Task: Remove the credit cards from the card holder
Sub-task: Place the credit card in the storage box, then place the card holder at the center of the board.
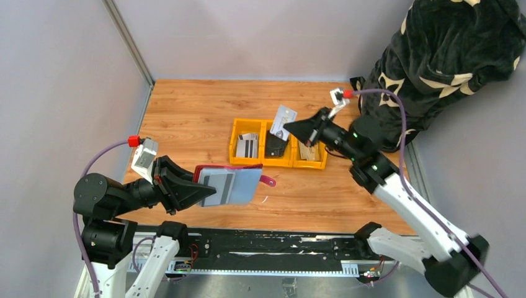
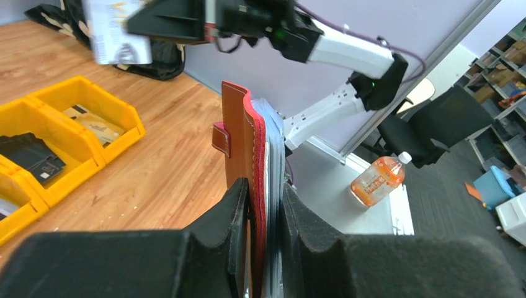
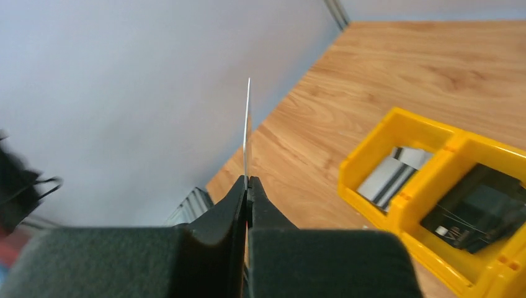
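The card holder [image 1: 239, 186] is dark red with pale blue-grey sleeves. It hangs above the table's near left part, with my left gripper [image 1: 201, 189] shut on its edge. In the left wrist view the black pads [image 2: 239, 211] clamp the holder [image 2: 245, 143] upright. A striped credit card [image 1: 217, 182] shows in its front sleeve. My right gripper [image 1: 296, 129] is shut on a white-grey credit card [image 1: 283, 121], held upright over the yellow bin [image 1: 277, 162]. The right wrist view shows that card [image 3: 248, 124] edge-on between the closed fingertips [image 3: 247, 183].
The bin's left part holds striped white-grey cards [image 1: 247, 146], the middle a black folded item [image 1: 276, 146], the right tan cards [image 1: 307, 151]. A black patterned cloth bundle [image 1: 446, 56] fills the back right corner. Grey walls close the left and back. An orange bottle [image 2: 378, 179] stands off the table.
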Robot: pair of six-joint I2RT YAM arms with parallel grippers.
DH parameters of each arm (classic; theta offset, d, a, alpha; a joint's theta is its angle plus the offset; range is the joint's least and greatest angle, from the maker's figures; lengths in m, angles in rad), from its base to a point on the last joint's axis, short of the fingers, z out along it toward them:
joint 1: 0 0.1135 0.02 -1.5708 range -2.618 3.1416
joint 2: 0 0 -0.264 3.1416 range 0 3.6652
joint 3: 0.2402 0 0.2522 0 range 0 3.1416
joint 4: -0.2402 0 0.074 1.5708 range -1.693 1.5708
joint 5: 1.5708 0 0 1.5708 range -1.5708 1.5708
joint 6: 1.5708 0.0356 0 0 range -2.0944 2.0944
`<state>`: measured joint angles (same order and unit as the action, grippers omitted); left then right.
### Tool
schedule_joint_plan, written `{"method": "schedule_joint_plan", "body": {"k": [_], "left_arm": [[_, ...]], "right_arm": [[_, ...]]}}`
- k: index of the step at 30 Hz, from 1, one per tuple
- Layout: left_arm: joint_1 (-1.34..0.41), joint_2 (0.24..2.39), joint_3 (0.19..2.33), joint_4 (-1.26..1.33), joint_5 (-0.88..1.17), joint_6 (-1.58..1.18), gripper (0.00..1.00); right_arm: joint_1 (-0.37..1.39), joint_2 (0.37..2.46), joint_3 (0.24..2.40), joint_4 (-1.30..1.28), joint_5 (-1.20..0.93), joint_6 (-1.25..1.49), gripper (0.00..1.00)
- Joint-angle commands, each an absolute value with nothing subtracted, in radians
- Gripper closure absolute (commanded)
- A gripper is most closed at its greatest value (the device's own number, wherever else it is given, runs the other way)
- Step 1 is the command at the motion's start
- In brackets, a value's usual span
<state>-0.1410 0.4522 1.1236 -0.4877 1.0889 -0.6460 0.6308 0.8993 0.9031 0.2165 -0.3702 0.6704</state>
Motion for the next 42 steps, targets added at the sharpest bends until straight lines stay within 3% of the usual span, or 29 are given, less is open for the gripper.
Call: {"method": "schedule_joint_plan", "body": {"k": [1,11,16,24,26,29,32,38,42], "left_arm": [[-0.146,0.432,1.132,-0.506,1.121,-0.56,1.0],[-0.146,0.42,1.13,-0.596,1.148,-0.414,1.0],[-0.146,0.432,1.137,-0.617,1.155,-0.377,1.0],[-0.146,0.433,1.14,-0.622,1.175,-0.352,1.0],[-0.146,0.431,1.144,-0.623,1.182,-0.349,1.0],[-0.146,0.428,1.149,-0.623,1.189,-0.341,1.0],[-0.146,0.426,1.149,-0.626,1.189,-0.337,1.0],[-0.146,0.426,1.134,-0.638,1.189,-0.313,1.0],[-0.146,0.429,1.116,-0.659,1.188,-0.269,1.0]], "right_arm": [[0.551,1.141,0.99,0.137,-0.46,0.68,1.0],[0.615,1.835,1.424,0.009,-0.474,0.619,1.0],[0.679,1.994,1.588,-0.123,-0.374,0.578,1.0],[0.728,2.098,1.651,-0.182,-0.256,0.574,0.99],[0.738,2.104,1.65,-0.182,-0.241,0.578,0.88],[0.745,2.094,1.65,-0.194,-0.214,0.584,0.53],[0.75,2.05,1.645,-0.213,-0.165,0.566,0.3],[0.752,1.84,1.565,-0.174,-0.149,0.548,0.25],[0.755,1.654,1.423,-0.037,-0.313,0.565,0.22]]}}
